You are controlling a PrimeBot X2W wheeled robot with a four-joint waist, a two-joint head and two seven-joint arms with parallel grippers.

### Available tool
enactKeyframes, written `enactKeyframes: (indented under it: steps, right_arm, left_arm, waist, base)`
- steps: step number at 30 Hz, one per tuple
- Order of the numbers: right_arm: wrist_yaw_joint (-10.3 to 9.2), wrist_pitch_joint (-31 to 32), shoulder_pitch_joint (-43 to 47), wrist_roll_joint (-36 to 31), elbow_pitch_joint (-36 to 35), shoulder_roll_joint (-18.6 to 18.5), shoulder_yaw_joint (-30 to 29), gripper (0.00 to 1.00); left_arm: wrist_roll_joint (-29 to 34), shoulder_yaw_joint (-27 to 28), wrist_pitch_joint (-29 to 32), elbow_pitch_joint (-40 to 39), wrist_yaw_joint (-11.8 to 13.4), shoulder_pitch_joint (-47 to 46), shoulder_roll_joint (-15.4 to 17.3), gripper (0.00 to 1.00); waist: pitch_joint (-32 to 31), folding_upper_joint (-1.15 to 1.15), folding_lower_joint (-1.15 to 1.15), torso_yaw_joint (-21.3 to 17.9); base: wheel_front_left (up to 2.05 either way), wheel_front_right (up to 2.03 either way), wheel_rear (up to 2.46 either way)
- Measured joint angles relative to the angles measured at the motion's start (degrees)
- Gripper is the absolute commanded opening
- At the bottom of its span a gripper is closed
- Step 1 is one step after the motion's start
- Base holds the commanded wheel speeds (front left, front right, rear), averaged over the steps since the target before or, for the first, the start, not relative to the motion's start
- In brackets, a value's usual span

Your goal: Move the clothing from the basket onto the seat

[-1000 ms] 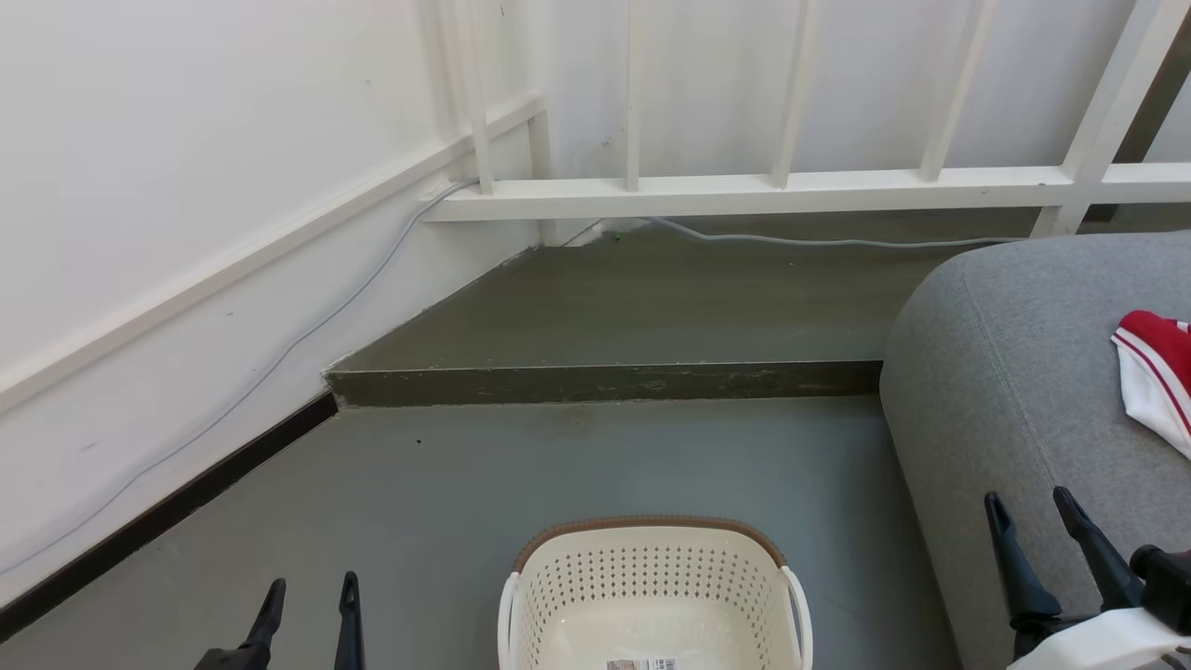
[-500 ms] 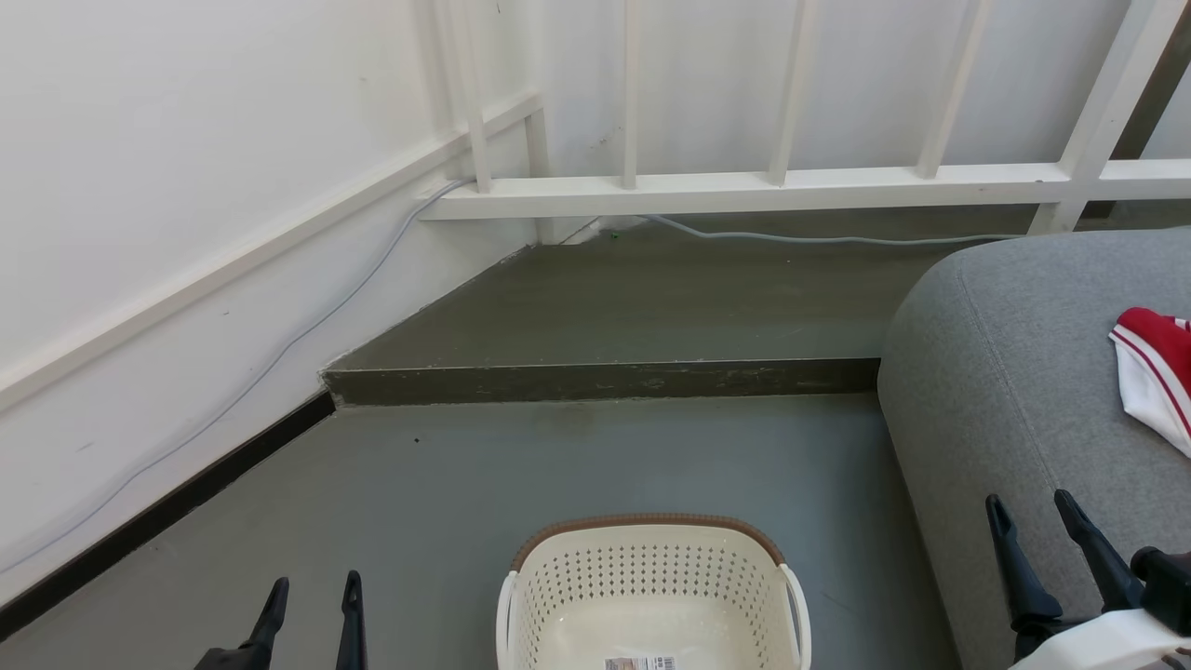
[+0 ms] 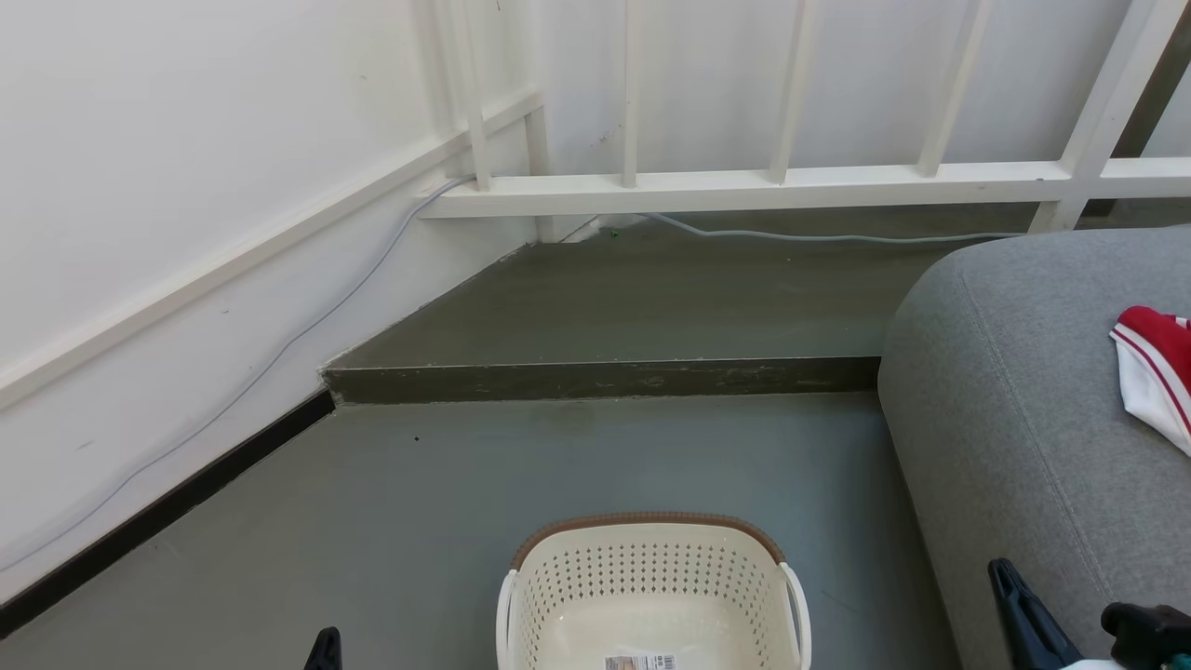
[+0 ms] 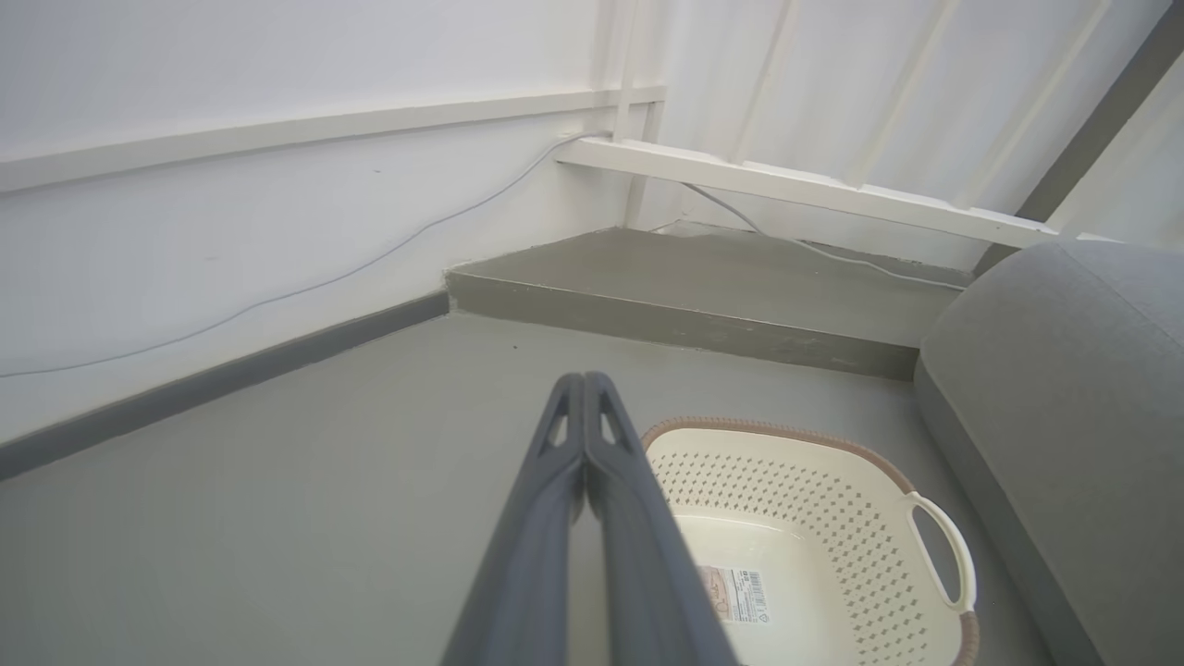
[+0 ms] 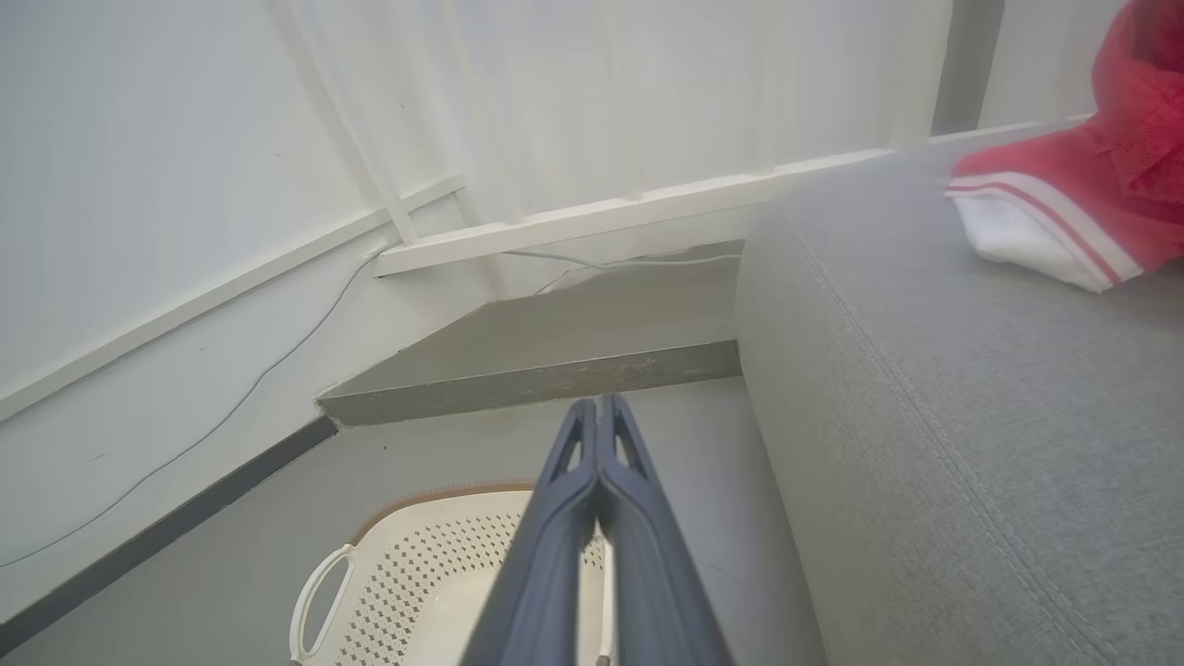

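Basket (image 3: 647, 518): stands on the floor. The inside that shows is bare plastic with a barcode label (image 4: 735, 592) and no cloth. Its near end is cut off in each view.
Seat (image 3: 1014, 400): just right of the basket, rising above its rim.
Clothing (image 3: 1152, 372): one red-and-white piece lies on the seat top, right of the basket and farther back, well apart from it, partly cut by the picture edge.
Left pincer (image 4: 584, 393): clenched on nothing, fingers pressed together, over the floor just left of the basket.
Right pincer (image 5: 599, 412): also clenched and empty, right of the basket by the seat's flank.
Step in hand: probably the close of the task. With cloth on the seat and none seen in the basket, both arms look to be parking.
Next move: calls for little. A look at the basket's hidden near end would settle whether anything is left. If something is, a pincer must release, dip inside the rim and pinch the fabric without snagging the perforated wall.
Change from a second ago: both pincers stood released then, fingers apart, and reached higher beside the basket in the head view. Now they are closed and sit lower, at that view's bottom edge. Basket, seat and clothing lie as before; the slight shift of the whole picture is the camera's.
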Motion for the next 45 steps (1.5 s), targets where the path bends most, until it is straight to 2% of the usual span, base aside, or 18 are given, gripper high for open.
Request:
enactKeyframes:
  steps: [45]
  right_arm:
    - [-0.07,8.0,-2.1,25.2,-2.5,3.8,-6.1,0.00]
  left_arm:
    - [-30.1,2.3,7.8,-2.1,-2.5,-3.7,0.1,0.00]
  waist:
    - [1.6,0.00,-0.03,0.4]
  base:
    - [0.00,0.00,0.00]
